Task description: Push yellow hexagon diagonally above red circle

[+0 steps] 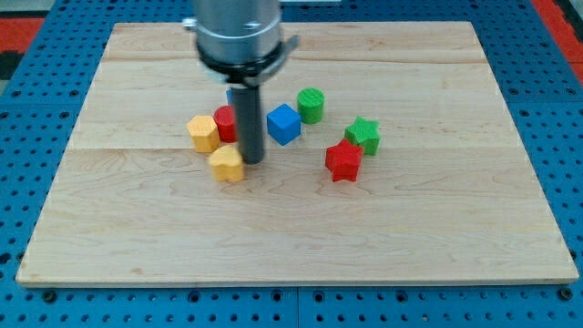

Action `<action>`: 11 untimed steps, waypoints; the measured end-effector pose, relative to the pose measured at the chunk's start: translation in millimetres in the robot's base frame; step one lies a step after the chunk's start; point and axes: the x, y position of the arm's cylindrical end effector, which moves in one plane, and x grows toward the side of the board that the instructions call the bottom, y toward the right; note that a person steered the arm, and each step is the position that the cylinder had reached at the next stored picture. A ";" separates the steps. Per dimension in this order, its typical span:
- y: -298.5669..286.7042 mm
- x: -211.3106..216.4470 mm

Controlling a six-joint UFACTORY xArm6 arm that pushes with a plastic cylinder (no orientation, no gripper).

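Nearest the view's bottom: bare strip of the pale wooden board surface (301, 237), sitting on a blue perforated base (556, 137).

Next up, the small yellow heart-like block (226, 165), lowest of the cluster. My tip (252, 161) sits just beside it on the view's right, touching or nearly so (contact not resolvable). The tool is a plain dark rod (247, 123) with nothing to open or close, so it holds nothing; it only bears sideways on blocks.

Same depth, toward the view's right: red star block (343, 160), well apart from the tip.

One step farther: yellow hexagon block (203, 133), up and to the view's left of the heart block, close to it. The red circle block (225, 123) is just beside the hexagon on its right, looks touching, and partly hidden behind the rod. So the hexagon sits at the circle's left, slightly lower in view.

Green star block (364, 135) is just above-right of the red star, close or touching. Blue cube block (283, 124) is right of the rod, clear of it.

Farther: green cylinder block (311, 105), just above-right of the blue cube. A sliver of another blue block (230, 95) shows at the rod's left, shape unclear.

Farthest: grey metal arm housing (239, 32) at the view's top, carrying the rod.
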 end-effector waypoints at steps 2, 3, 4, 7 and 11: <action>-38.0 -34.9; -41.6 -40.9; -69.1 -33.0; -90.9 -64.3; -45.8 -31.0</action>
